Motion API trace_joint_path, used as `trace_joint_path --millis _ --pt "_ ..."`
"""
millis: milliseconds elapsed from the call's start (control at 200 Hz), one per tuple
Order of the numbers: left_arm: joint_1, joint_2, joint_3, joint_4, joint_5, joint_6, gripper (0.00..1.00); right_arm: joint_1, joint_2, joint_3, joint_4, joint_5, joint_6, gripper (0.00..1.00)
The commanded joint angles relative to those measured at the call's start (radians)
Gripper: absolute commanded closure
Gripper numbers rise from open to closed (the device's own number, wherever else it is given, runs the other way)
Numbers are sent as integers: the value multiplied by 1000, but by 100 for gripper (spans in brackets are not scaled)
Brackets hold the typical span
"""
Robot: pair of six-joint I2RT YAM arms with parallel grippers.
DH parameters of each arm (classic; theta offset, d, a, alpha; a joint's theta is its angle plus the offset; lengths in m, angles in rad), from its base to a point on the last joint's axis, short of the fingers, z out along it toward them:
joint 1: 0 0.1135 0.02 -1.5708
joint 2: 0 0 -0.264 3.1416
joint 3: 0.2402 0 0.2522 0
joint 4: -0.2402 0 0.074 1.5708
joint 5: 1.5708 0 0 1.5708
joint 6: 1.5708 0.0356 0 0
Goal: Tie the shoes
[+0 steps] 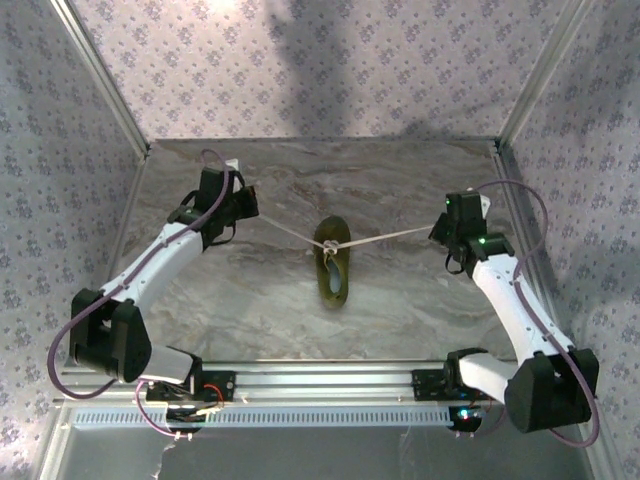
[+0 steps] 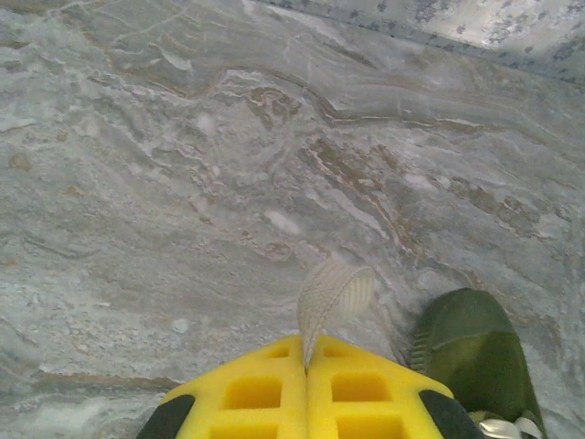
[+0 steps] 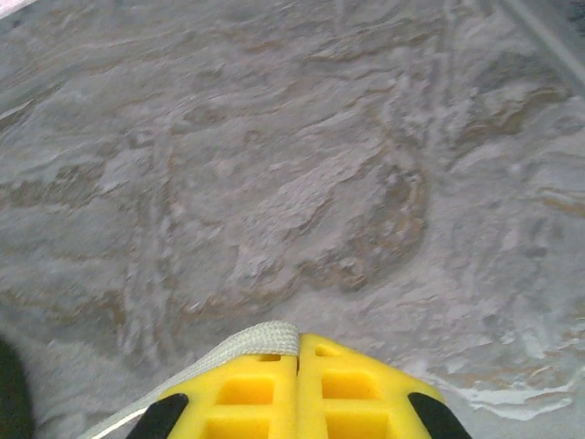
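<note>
Yellow left fingers [image 2: 256, 393] press together at the bottom of the left wrist view, pinching a flat white lace loop [image 2: 331, 291] that stands up from between them. The olive-green shoe [image 2: 471, 352] lies just to their right on the grey marbled tabletop [image 2: 183, 183]. Clenched likewise, the right fingers [image 3: 356, 393] hold a lace strand [image 3: 247, 343] at their tips, and it runs off to the lower left.

From above, the shoe sits in the middle of the tabletop, toe toward the far wall. Its dark opening [image 1: 336, 283] faces up; what lies inside I cannot tell. Two laces run taut from the shoe's lacing, one out to each arm. Bare tabletop surrounds the shoe on every side. Patterned walls [image 1: 300, 60] close the left, far and right edges, and a metal rail [image 1: 330, 378] runs along the near edge.
</note>
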Motion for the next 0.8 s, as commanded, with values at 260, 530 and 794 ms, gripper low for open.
trace_joint_path --millis 260,530,794 --pt "122 19 -108 66 33 -10 100 -268 93 -42 5 -50 41 100" --pt "143 80 -121 -4 -16 -30 100 -368 136 -58 -13 -62 62 100" --pt "149 109 -159 -26 -46 -54 100 -411 165 -60 -33 -53 73 100"
